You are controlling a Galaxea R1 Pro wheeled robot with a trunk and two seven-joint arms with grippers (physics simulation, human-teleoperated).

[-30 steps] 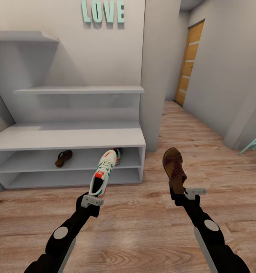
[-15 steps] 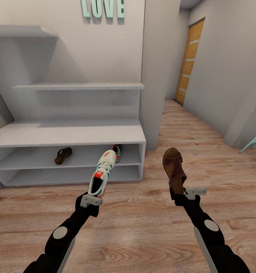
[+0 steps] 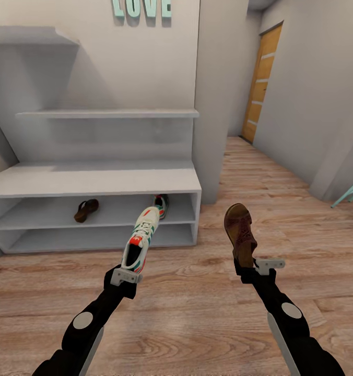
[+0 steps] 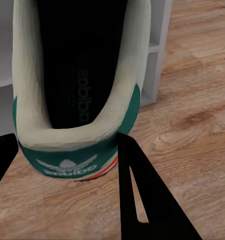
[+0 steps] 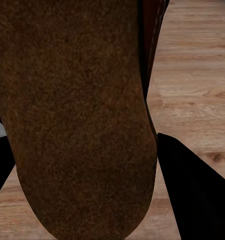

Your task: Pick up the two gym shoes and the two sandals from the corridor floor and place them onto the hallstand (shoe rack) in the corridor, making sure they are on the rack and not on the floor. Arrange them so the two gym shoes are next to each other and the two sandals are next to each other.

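Robot carries one shoe in each end effector toward the hallstand.
Left end effector [image 3: 127,275] grips a gym shoe [image 3: 140,240] by its heel; right end effector [image 3: 252,267] holds a sandal [image 3: 239,232]. Beyond them, the hallstand [image 3: 93,184] shelf holds their mates [image 3: 86,209] [image 3: 161,203]; each is best placed beside its partner.

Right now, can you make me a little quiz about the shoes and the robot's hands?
1. True or false: the left gripper holds a gym shoe by its heel.
2. What does the right gripper hold? A) a gym shoe B) a brown sandal C) nothing
3. Fill in: on the hallstand, the other sandal and the other gym shoe both sit in the ____ shelf slot.

Key:
1. True.
2. B.
3. Upper.
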